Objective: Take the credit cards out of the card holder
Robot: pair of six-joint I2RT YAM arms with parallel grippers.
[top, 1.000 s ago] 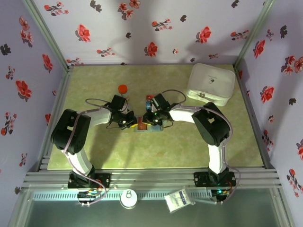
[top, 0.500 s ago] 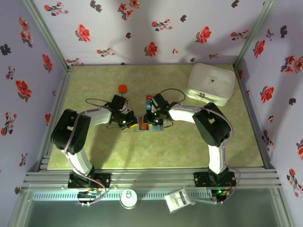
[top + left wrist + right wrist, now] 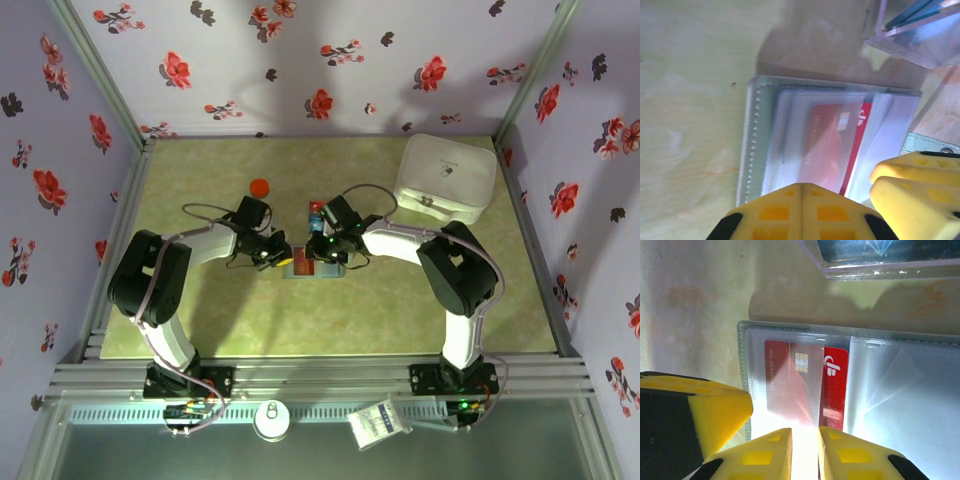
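Note:
The card holder lies open on the green table between my two grippers. Its stitched grey edge and clear sleeves show close up. A red credit card sits in the left sleeve, with a bare red strip sticking out toward the fold. My left gripper is shut with nothing between its yellow fingers, its tips over the holder's near edge. My right gripper hovers at the card's near edge, its fingers a narrow gap apart with only glare between them.
A clear plastic box stands just beyond the holder. An orange-capped bottle is behind the left arm. A large white lidded container sits at the back right. Flowered walls close in the table.
Both wrists have shifted slightly over the holder, and the orange cap shows as fully as before behind the left arm. The holder has stayed in place.

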